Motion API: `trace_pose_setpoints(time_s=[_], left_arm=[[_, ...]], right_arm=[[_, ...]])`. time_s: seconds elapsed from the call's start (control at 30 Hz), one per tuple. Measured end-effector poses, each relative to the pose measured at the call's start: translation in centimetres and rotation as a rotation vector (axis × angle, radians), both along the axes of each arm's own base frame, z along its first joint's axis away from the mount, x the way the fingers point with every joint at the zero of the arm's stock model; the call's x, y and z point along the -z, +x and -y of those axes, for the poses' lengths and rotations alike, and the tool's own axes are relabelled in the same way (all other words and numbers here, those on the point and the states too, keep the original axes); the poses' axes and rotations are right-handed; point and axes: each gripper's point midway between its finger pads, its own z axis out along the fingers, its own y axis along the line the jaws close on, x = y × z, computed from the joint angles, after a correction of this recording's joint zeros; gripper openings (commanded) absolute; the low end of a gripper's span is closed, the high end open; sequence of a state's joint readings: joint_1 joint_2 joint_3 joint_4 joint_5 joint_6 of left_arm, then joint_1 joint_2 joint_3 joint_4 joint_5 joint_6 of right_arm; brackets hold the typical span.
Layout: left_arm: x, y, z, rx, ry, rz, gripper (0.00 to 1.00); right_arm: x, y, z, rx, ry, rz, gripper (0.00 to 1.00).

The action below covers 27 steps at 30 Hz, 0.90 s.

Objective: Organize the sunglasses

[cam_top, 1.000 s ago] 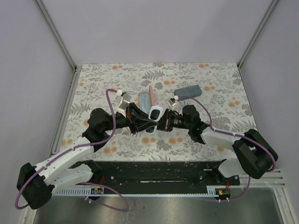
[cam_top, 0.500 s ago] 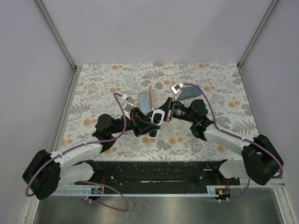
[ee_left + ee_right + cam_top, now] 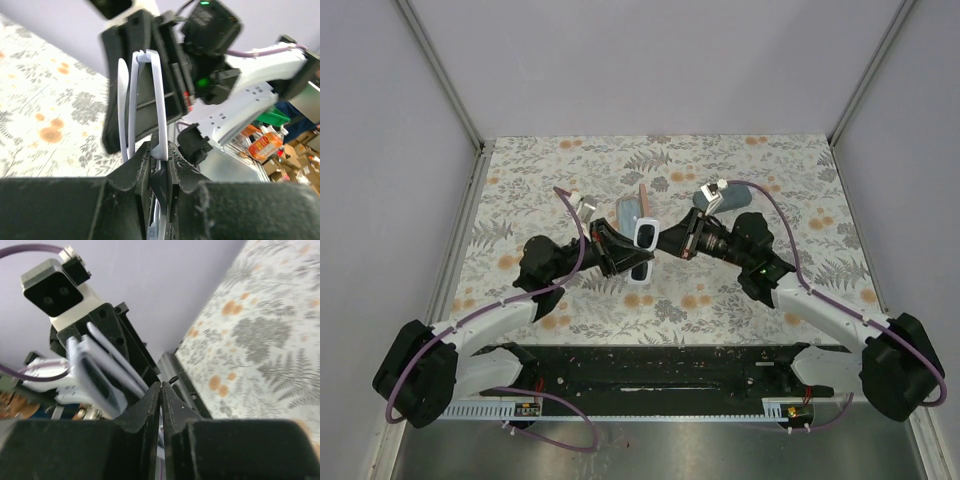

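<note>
The whitish-framed sunglasses with dark lenses hang above the middle of the table, held by the left gripper alone. My left gripper comes from the left and is shut on the frame by one lens; the left wrist view shows the sunglasses rising out of the left gripper. My right gripper comes from the right. In the right wrist view the sunglasses pass behind the tips of the right gripper, whose jaws stand almost together on nothing. I cannot make out a black-framed pair.
A pink case with a light blue cloth lies just behind the grippers. A grey-blue case lies at the back right, partly behind the right wrist camera.
The right wrist has swung toward the back of the table, and the sunglasses went slightly up and to the left, turning more on end. The right arm has stretched out.
</note>
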<state>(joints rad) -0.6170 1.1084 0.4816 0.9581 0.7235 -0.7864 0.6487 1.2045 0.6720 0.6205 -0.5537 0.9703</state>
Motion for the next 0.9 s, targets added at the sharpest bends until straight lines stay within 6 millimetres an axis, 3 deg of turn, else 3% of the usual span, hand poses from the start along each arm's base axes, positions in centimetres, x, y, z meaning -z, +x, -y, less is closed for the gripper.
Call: trace_pose_setpoints(time_s=[0.27, 0.4, 0.63, 0.8, 0.9], left_arm=[[3.1, 5.5, -1.0, -0.150, 0.136, -0.169, 0.09], [5.2, 9.4, -2.2, -0.275, 0.218, -0.270, 0.09], [9.3, 15.6, -4.0, -0.528, 0.482, -0.408, 0.13], [13.3, 19.6, -8.0, -0.775, 0.796, -0.477, 0.15], [16.5, 19.8, -11.9, -0.923, 1.025, -0.516, 0.23]], right_arm=[[0.8, 4.4, 5.0, 0.323, -0.171, -0.013, 0.15], [1.4, 5.6, 6.1, 0.395, -0.241, -0.008, 0.15], [4.2, 6.2, 6.8, 0.424, -0.348, -0.051, 0.15], [5.7, 6.5, 6.8, 0.419, -0.387, -0.079, 0.15], [5.9, 6.5, 6.8, 0.419, -0.393, -0.083, 0.14]])
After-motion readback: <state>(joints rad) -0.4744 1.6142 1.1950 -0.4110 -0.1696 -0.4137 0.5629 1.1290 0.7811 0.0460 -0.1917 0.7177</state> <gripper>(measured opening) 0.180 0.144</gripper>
